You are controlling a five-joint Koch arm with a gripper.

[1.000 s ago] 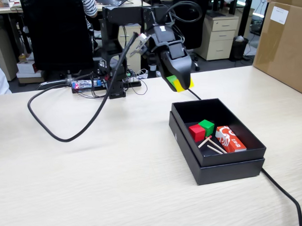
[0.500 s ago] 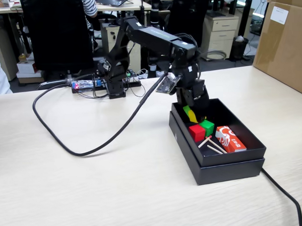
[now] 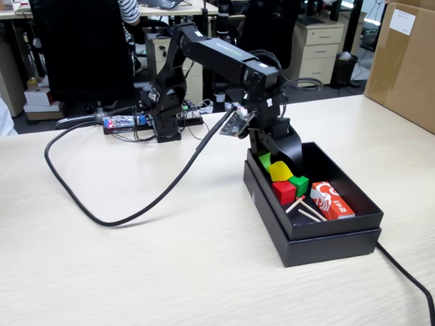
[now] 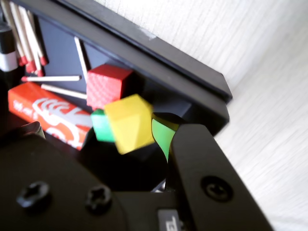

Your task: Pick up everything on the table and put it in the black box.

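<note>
Because the task calls for all cubes to be boxed, the small yellow cube point(image 4: 130, 122) is seen over the shallow matte black box point(image 3: 329, 242), just beside the red cube point(image 3: 283, 191) and green cube point(image 3: 299, 184) already lying inside. The claw point(image 3: 274, 167) stands parted, green pad exposed; the yellow cube appears released, though blur leaves contact uncertain. The black arm point(image 3: 218, 56) reaches forward from its base, wrist bent steeply down over the box's far left corner on the pale wood-grain tabletop point(image 3: 128, 274).
</note>
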